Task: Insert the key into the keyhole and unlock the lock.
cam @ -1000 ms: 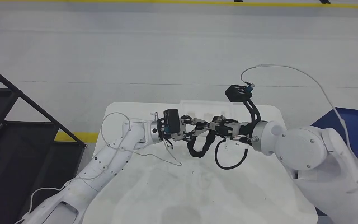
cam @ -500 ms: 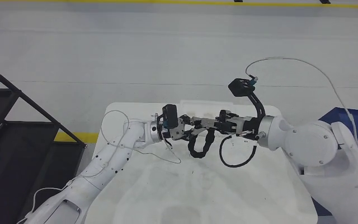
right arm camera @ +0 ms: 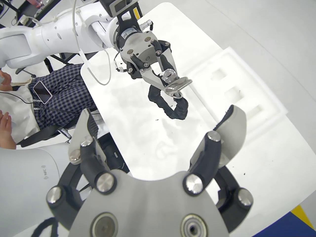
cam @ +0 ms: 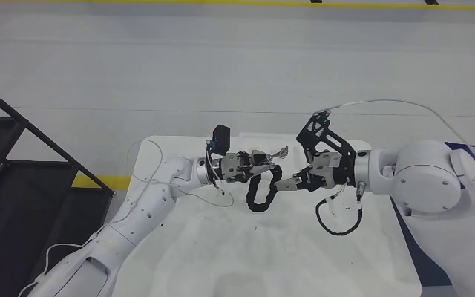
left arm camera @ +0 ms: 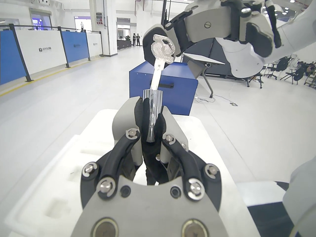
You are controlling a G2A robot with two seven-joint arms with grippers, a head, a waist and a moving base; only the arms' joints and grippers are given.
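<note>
Key point(left arm camera: 163, 49), silver, juts from black lock's point(right arm camera: 172, 110) chrome cylinder point(left arm camera: 153, 99) clamped in left tool point(left arm camera: 151, 114); right tool point(right arm camera: 160, 122) gapes empty.

key point(right arm camera: 178, 84) and lock point(right arm camera: 178, 111) at left gripper point(right arm camera: 164, 73)

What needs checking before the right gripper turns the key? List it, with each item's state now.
1. Key in the keyhole of the lock: ok.
2. Left gripper shut on the lock: ok.
3. Right gripper gripping the key head: not ok, open and apart from it.
4. Key fully seated: cannot tell.
5. Black cable off the table: ok.
</note>
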